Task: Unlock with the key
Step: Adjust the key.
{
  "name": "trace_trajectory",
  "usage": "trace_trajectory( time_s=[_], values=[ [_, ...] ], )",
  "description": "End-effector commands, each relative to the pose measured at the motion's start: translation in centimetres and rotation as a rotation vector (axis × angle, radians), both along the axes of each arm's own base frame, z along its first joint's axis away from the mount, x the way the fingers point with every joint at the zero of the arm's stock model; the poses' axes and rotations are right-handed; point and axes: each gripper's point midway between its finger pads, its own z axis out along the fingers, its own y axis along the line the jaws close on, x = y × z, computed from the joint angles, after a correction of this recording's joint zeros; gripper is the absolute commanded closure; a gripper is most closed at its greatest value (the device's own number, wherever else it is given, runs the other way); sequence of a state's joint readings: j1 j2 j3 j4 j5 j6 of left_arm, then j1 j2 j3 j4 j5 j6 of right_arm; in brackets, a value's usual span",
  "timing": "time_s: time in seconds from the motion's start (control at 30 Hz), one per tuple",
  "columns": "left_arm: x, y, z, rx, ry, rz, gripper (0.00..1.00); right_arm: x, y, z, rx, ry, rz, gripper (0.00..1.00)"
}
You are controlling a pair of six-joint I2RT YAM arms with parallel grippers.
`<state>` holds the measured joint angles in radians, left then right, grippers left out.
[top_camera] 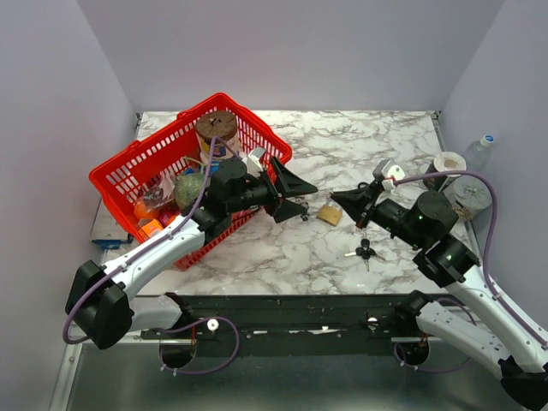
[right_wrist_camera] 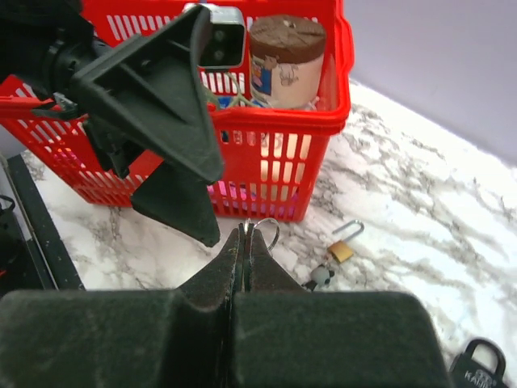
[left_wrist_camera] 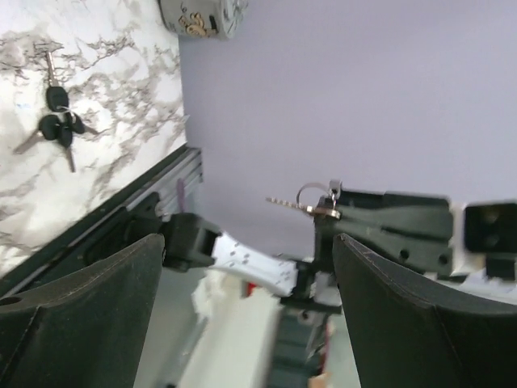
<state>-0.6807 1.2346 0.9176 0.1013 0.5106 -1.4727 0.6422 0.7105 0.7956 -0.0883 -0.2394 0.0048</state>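
While the right gripper [top_camera: 342, 199] is pinched tight on a small key [left_wrist_camera: 292, 203], its ring showing at the fingertips, the left gripper [top_camera: 310, 201] faces it head-on, jaws spread wide with nothing between them. Both hang above the marble table [top_camera: 385, 137], tips near each other but apart.

And there's the brass padlock [top_camera: 330, 214], lying on the marble just beside and between the two sets of tips, shackle closed, touched by neither. Nothing covers it from above. A small grey object [right_wrist_camera: 321, 276] lies close by it; I can't tell what it is.

Nearer the arm bases lies a bunch of keys [top_camera: 366, 251] with black heads, several on one ring. The right wrist view also catches a black padlock [right_wrist_camera: 477, 368] at its lower corner.

On the left, a red basket [top_camera: 128, 158] sits just behind the left arm, holding a round tub with a brown lid [top_camera: 217, 128], a green ball-like item [top_camera: 188, 188] and some orange pieces [top_camera: 145, 210].

At the right edge: one clear bottle [top_camera: 479, 152] and two round containers [top_camera: 449, 161] [top_camera: 469, 193].

Count: two padlocks, one held key, one bunch, one basket.
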Motion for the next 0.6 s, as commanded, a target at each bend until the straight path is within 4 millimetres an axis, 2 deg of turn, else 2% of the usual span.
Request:
trace_trajectory(
  time_s=[0.0, 0.17, 0.27, 0.3, 0.57],
  values=[
    [1.3, 0.4, 1.1, -0.077, 0.194, 0.132, 0.08, -0.9, 1.1, 0.8, -0.029, -0.129, 0.094, 0.99],
    [1.5, 0.0, 0.8, -0.132, 0.326, 0.166, 0.08, -1.6, 1.1, 0.6, -0.028, -0.191, 0.123, 0.99],
    [1.2, -0.8, 1.1, -0.137, 0.354, 0.142, 0.08, -2.1, 1.2, 0.8, -0.024, -0.223, 0.145, 0.99],
    [1.2, -1.1, 1.7, -0.145, 0.359, 0.132, 0.09, -2.3, 1.3, 0.6, -0.028, -0.225, 0.161, 0.99],
    [-0.9, -3.6, 1.3, -0.123, 0.450, 0.038, 0.16, -3.3, 1.7, 1.2, -0.019, -0.360, 0.210, 0.99]
  ],
)
